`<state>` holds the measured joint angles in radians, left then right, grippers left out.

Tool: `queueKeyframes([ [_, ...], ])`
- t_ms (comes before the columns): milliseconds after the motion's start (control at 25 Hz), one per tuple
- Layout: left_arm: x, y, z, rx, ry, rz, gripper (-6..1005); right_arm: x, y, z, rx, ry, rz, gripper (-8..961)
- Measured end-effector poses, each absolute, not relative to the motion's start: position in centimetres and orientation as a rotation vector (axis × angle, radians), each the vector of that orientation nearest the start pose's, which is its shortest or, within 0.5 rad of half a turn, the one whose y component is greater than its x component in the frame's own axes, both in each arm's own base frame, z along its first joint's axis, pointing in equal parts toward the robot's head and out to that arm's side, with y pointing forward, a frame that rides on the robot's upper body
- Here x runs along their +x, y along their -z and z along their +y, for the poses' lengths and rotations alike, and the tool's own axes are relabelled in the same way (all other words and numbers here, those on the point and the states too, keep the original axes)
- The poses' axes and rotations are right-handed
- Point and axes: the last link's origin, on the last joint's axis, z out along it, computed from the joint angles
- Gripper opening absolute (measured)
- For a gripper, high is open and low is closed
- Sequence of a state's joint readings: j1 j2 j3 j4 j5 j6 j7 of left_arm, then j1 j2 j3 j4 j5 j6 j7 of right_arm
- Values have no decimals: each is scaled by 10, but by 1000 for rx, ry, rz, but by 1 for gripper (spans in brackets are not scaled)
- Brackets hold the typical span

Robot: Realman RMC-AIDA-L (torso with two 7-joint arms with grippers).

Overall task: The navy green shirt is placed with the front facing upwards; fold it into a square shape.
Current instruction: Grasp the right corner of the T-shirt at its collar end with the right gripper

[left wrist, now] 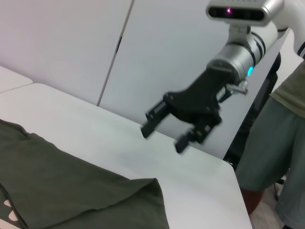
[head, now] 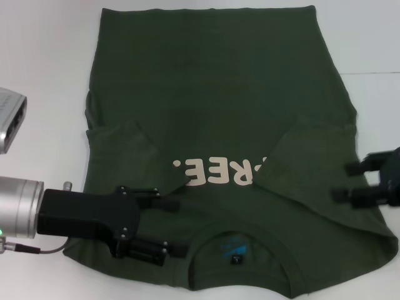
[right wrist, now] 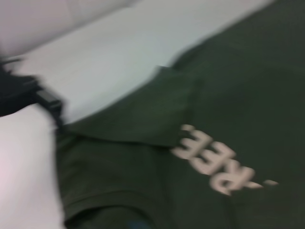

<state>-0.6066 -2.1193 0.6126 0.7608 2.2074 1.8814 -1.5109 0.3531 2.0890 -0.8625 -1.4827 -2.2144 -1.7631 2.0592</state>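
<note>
- The navy green shirt (head: 212, 137) lies front up on the white bench (head: 44, 56), collar nearest the robot, hem at the far edge.
- Both sleeves are folded inward over the chest; each flap covers an end of the cream lettering (head: 215, 172). The blue neck label (head: 232, 249) shows inside the collar.
- The left gripper (head: 164, 225) sits over the shirt's near left shoulder, fingers spread wide, gripping nothing. They do not touch the cloth.
- The right gripper (head: 350, 181) hangs at the shirt's right edge, just beside the folded sleeve, fingers parted and empty; the left wrist view shows it clear above the bench.
- Judged stage: sleeve folds done, lengthwise fold from collar toward hem not yet made.
- Risk: the grippers sit at unequal positions, so an uneven lift would skew the fold and spoil the square.
- Risk: a shallow pinch could catch only the top layer, letting the sleeve flaps fall open.
- Risk: the rumpled near right corner may crease further if dragged.
</note>
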Motion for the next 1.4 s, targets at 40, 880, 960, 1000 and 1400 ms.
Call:
queueKeyframes([
  [40,-226,2,305,-3062,722,-638,950,232,-93,309,-2637,-131,870,761],
  [880,-221,16,312,-3035,743,-656,949,260,-92,327,-2418,597,1152,737],
  [960,-221,16,312,-3034,742,-657,949,263,-86,327,-2436,603,1173,737],
  [1000,-221,16,312,-3034,743,-658,949,264,-83,327,-2442,604,1180,737],
  [1400,-221,16,312,-3030,741,-669,949,277,-59,328,-2465,639,1224,735],
])
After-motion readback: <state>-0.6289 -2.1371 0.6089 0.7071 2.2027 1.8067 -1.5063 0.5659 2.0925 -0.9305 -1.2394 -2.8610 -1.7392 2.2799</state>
